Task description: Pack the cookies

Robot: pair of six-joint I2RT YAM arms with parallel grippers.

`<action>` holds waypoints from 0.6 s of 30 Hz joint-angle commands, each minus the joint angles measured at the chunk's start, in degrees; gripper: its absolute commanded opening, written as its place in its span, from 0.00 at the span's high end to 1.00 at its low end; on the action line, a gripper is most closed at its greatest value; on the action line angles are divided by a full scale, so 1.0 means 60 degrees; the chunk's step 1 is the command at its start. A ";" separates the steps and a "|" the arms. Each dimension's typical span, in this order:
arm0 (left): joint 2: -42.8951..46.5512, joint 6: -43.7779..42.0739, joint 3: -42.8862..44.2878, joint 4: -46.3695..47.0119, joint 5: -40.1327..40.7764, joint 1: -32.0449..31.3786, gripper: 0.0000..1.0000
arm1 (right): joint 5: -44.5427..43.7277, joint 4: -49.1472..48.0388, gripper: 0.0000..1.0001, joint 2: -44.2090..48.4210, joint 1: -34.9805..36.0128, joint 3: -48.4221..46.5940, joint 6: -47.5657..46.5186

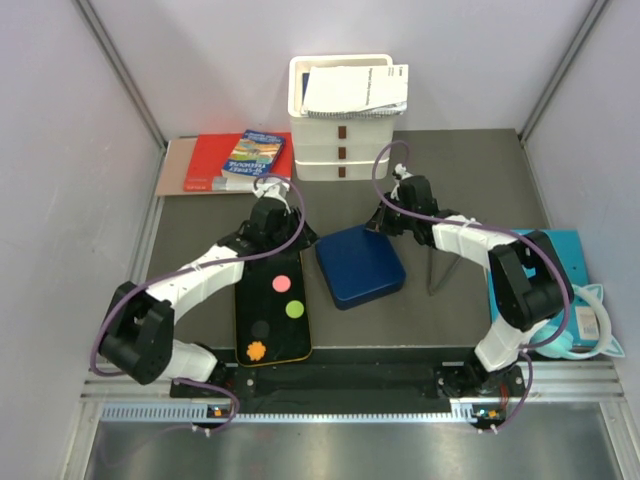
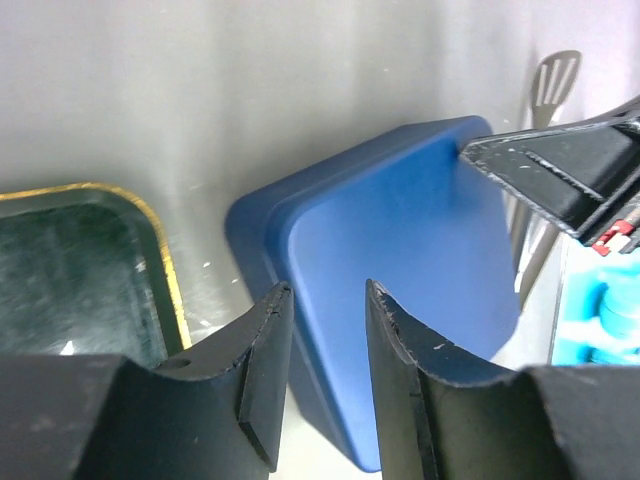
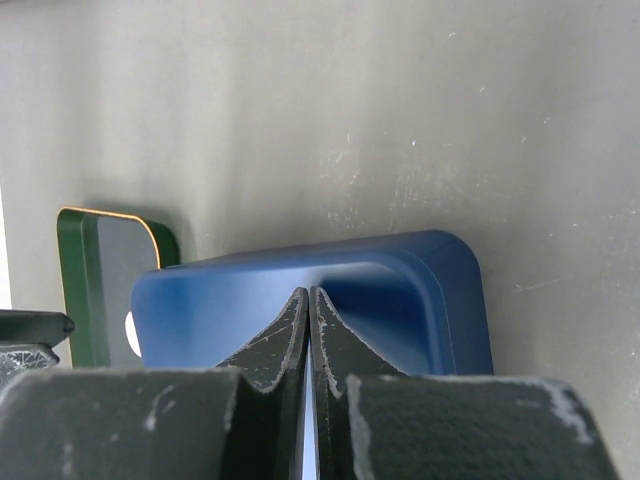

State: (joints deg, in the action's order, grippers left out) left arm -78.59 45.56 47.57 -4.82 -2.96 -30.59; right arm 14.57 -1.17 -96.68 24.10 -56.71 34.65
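Finds the cookies [image 1: 294,309] lying on the gold-rimmed tray [image 1: 285,342], just left of the blue box [image 1: 360,265]; shows left gripper [image 2: 325,290] released at its left edge, right gripper [image 3: 308,295] clenched empty at its far corner; leaves desk [image 1: 400,322] showing in front.

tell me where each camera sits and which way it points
top external: above, behind the bases, looking down; left arm, right arm, the cookies on their tray, the blue box.
left wrist: faces the blue box through the open left gripper.
right wrist: faces the box's rim past the shut right gripper.
shared: both wrists see box and tray.
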 commanded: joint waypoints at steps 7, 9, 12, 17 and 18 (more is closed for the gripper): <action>-0.0203 0.0068 0.0465 0.0715 -0.0532 -0.0029 0.57 | -0.0406 0.0824 1.00 0.1200 -0.0032 0.0325 -0.0165; -0.0188 0.0097 0.0407 0.1066 -0.0692 -0.0029 0.56 | -0.0435 0.0985 1.00 0.1830 0.0114 0.0340 -0.0180; -0.0188 0.0141 0.0319 0.1300 -0.0956 -0.0029 0.54 | -0.0334 0.1133 0.99 0.2635 0.0391 0.0573 -0.0195; -0.0115 -0.0150 0.0172 0.0995 -0.0869 -0.0029 0.34 | -0.0624 0.1394 0.82 0.3939 0.0802 0.1349 -0.0602; -0.0043 -0.0239 0.0186 0.0515 -0.0753 -0.0029 0.31 | -0.1018 0.1556 0.79 0.4362 0.0963 0.1568 -0.0735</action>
State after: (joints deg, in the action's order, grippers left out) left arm -80.40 45.84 48.34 -0.62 -7.77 -30.59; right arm 12.43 5.78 -77.41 27.38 -50.54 33.80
